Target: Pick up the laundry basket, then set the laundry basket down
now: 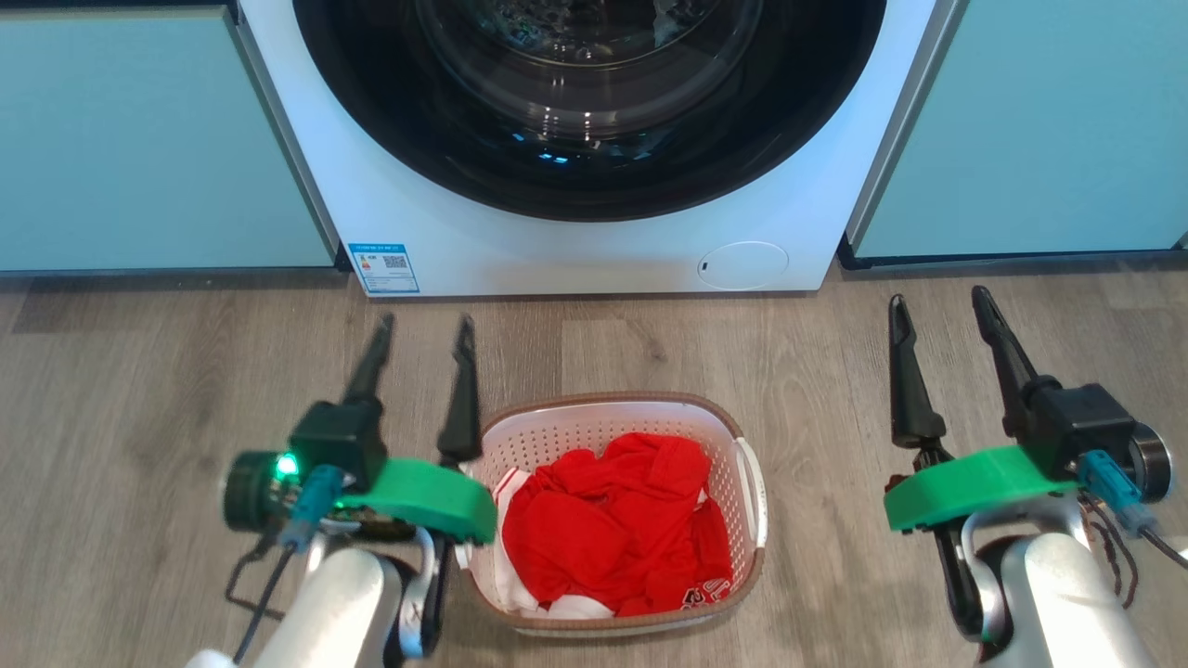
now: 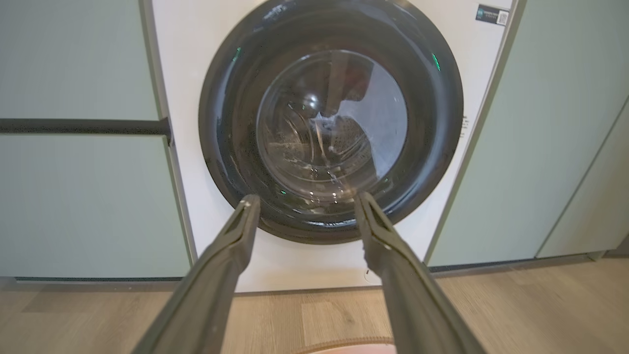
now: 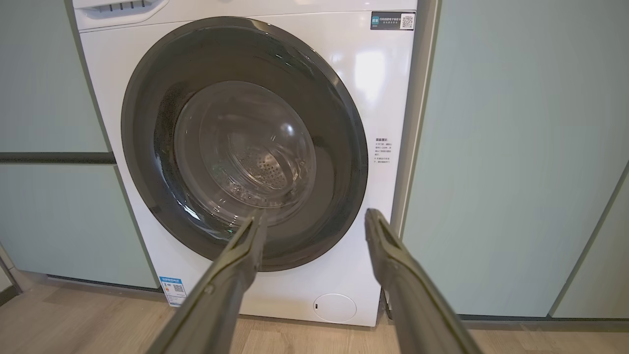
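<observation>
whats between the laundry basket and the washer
Nothing stands there: in the head view only bare wood floor runs from the laundry basket to the washer.

The basket [image 1: 594, 429], a small white perforated tub of rounded-rectangular plan with a brown woven-look rim [image 1: 613, 400] and white side handles, is shown upright on the floor [image 1: 139, 390], centred before the washer [image 1: 575, 250] and apart from it. It is partly filled with crumpled red cloth [image 1: 613, 529] over some white cloth [image 1: 575, 608]. A sliver of the rim is seen at the bottom edge of the left wrist view.
</observation>
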